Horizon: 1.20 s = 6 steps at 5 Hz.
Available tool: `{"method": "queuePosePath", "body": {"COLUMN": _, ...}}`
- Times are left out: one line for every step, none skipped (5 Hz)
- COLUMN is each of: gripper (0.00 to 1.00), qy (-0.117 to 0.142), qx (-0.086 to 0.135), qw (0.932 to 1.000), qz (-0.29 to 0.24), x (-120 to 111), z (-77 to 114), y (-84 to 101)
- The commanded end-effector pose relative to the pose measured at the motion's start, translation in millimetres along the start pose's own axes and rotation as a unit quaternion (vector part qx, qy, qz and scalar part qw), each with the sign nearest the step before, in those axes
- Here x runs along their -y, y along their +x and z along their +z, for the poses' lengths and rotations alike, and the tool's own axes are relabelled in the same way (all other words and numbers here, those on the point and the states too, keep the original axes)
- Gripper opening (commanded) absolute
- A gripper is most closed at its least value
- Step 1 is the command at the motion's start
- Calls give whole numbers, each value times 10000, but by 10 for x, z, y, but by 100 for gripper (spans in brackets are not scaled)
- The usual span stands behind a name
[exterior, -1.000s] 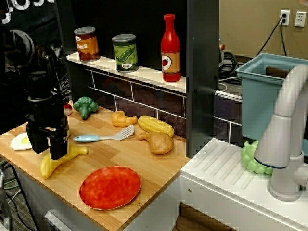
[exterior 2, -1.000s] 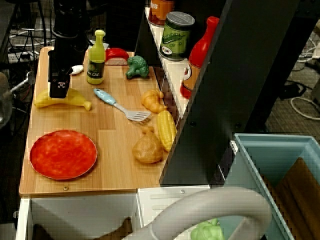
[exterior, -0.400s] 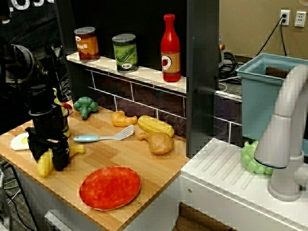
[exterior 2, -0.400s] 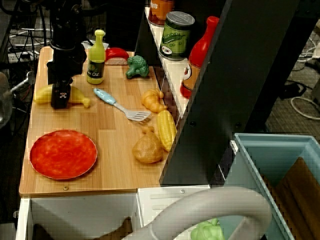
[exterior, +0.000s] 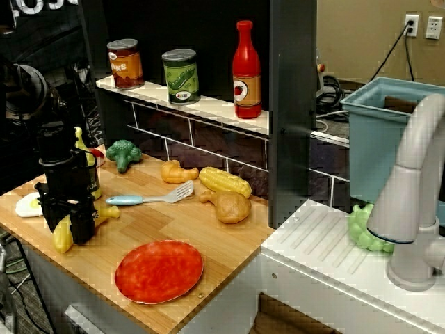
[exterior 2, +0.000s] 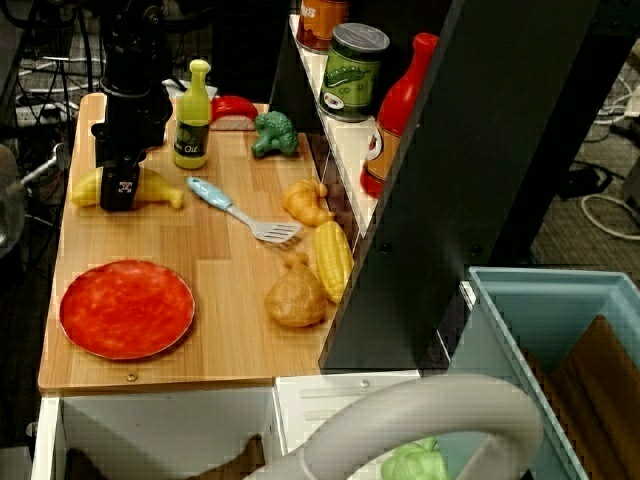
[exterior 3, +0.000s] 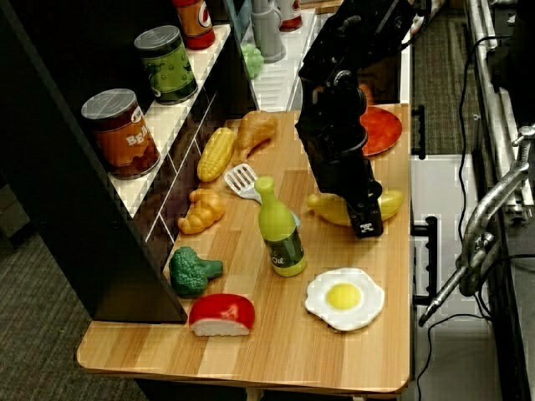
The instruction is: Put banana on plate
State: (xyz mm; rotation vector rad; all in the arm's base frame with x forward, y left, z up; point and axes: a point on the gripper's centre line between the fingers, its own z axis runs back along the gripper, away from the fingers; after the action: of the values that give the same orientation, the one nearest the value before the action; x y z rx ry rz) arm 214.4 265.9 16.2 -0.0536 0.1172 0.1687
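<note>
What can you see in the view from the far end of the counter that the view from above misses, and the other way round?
Only the far-end view shows the fried egg and all of the red and white toy at the counter's near corner. Only the view from above shows the inside of the blue bin. Both show the gripper down over the banana, the red-orange plate, the oil bottle, the broccoli and the corn.
</note>
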Motion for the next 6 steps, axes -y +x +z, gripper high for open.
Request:
{"method": "queuePosePath", "body": {"gripper": 0, "qy": -84, "qx": -90, "qw": 9998, "qz": -155, "x": 127, "z": 420, "y": 71}}
{"method": "queuePosePath", "body": {"gripper": 0, "qy": -297, "qx": -108, "qw": 9992, "qz": -243, "x": 198, "z": 670, "y": 84}}
{"method": "queuePosePath", "body": {"gripper": 0, "qy": -436, "qx": -113, "qw": 9984, "qz": -333, "x": 270, "z": 827, "y": 82}}
{"method": "queuePosePath", "body": {"gripper": 0, "qy": -486, "qx": -186, "qw": 9975, "qz": -483, "x": 416, "z": 966, "y": 57}}
{"method": "queuePosePath", "body": {"gripper": 0, "qy": -520, "qx": -35, "qw": 9971, "qz": -557, "x": 584, "z": 1064, "y": -19}}
{"method": "queuePosePath", "body": {"gripper": 0, "qy": -364, "qx": 108, "qw": 9970, "qz": -672, "x": 713, "z": 978, "y": -155}}
